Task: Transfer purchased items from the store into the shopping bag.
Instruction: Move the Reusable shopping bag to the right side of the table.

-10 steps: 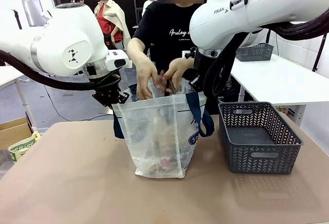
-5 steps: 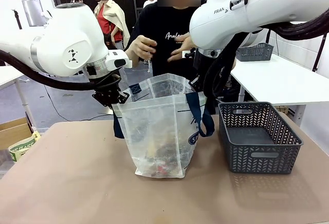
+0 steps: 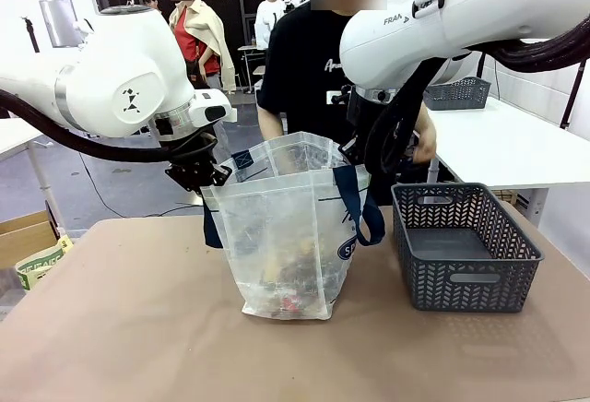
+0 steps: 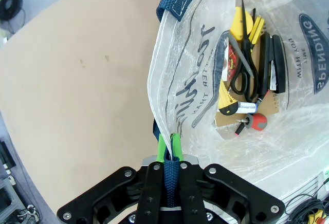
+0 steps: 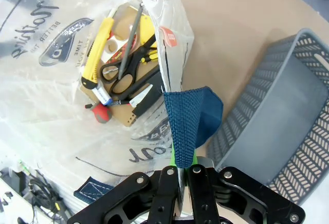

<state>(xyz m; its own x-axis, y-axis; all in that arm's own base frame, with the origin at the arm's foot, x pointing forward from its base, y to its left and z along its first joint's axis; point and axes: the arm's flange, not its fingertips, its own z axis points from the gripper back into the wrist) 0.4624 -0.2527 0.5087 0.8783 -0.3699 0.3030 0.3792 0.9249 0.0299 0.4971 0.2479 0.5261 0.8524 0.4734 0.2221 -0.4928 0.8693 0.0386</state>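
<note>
Items (image 4: 241, 75) lie in bag (image 3: 277, 227) beneath my left claw (image 4: 169, 144) and right claw (image 5: 180, 160), both pinching its rim; basket (image 3: 461, 282) empty, transfer seemingly done.

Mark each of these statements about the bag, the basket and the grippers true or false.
1. The left gripper is shut on the shopping bag at its rim. True.
2. The right gripper hangs open above the basket. False: it is shut on the shopping bag, pinching its navy strap.
3. The scissors lie in the basket. False: they lie inside the shopping bag with other small goods.
4. The shopping bag stands on the table, to the robot's left of the basket. True.
</note>
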